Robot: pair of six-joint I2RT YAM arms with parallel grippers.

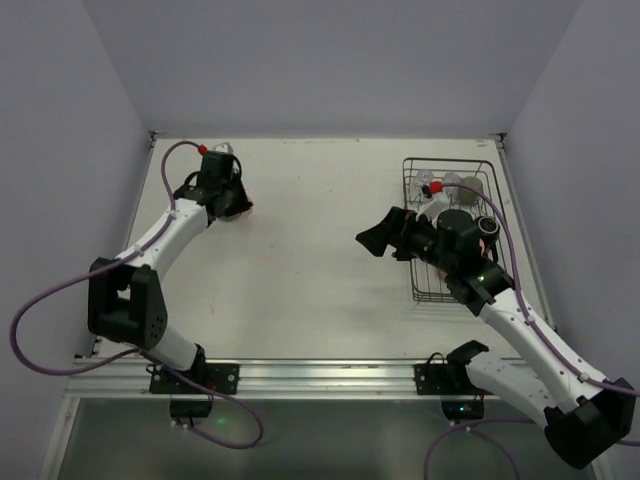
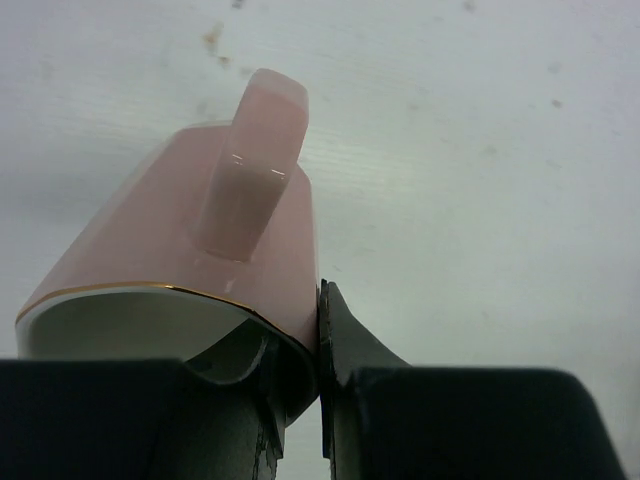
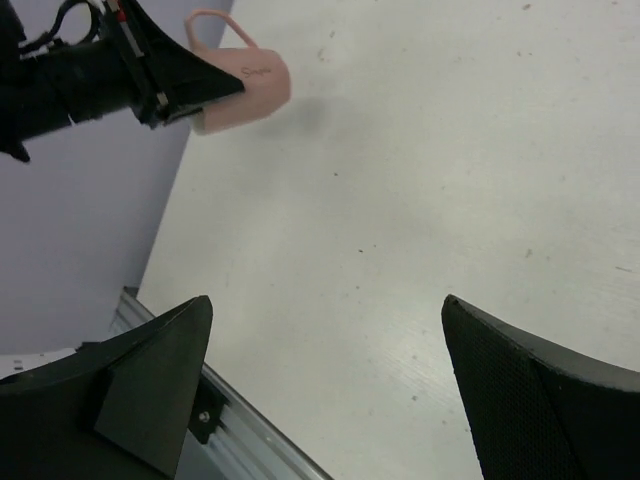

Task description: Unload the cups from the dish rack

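My left gripper (image 2: 297, 322) is shut on the rim of a pale pink mug (image 2: 190, 250), one finger inside it and one outside. The mug is tipped on its side with its handle (image 2: 248, 170) up, low over the table's far left. The right wrist view shows the same mug (image 3: 245, 88) in those fingers. It does not touch the table. My right gripper (image 1: 372, 240) (image 3: 327, 305) is open and empty, left of the dish rack (image 1: 407, 176). The rack holds clear glasses (image 1: 437, 185) and a small olive-grey mug (image 1: 472, 188); my right arm covers its near half.
The side wall (image 3: 90, 210) stands close behind the pink mug. The table's metal front rail (image 1: 320, 375) runs along the near edge. A purple cable (image 1: 178, 150) loops off the left arm.
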